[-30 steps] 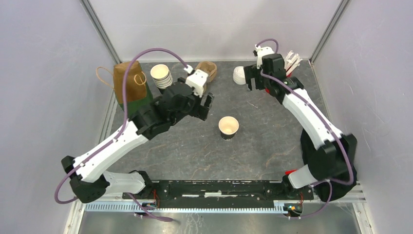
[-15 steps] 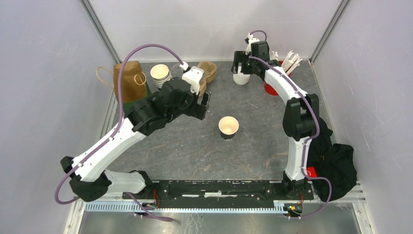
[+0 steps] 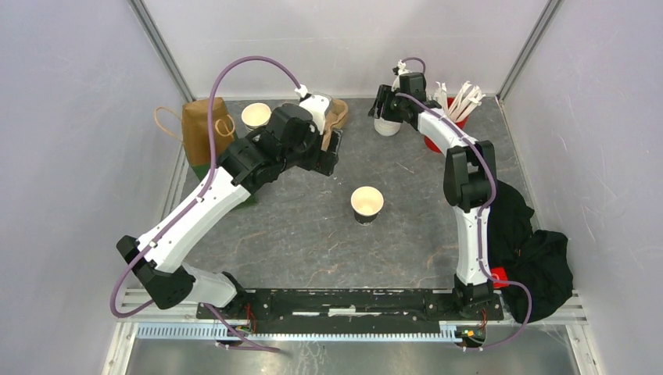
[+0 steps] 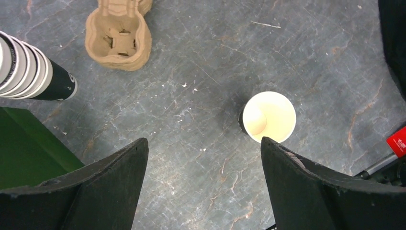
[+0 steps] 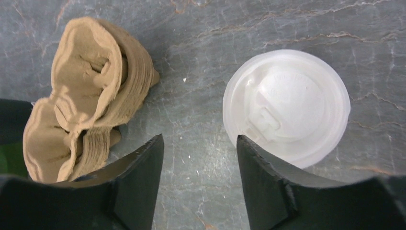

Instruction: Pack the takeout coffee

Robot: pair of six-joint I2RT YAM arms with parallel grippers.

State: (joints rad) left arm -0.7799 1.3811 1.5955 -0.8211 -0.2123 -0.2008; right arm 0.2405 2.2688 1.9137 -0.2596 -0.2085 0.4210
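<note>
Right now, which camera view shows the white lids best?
The right wrist view: the white lids fill much of the frame, seen from above, moulded top clear. The top external view shows them only small and far off; the left wrist view misses them.

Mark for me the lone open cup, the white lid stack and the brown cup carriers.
lone open cup [image 4: 268,117], left wrist view, on its cream inside.
white lid stack [image 5: 286,108], right wrist view, on the top lid's dome.
brown cup carriers [image 4: 118,36], left wrist view, on the top tray's centre.
</note>
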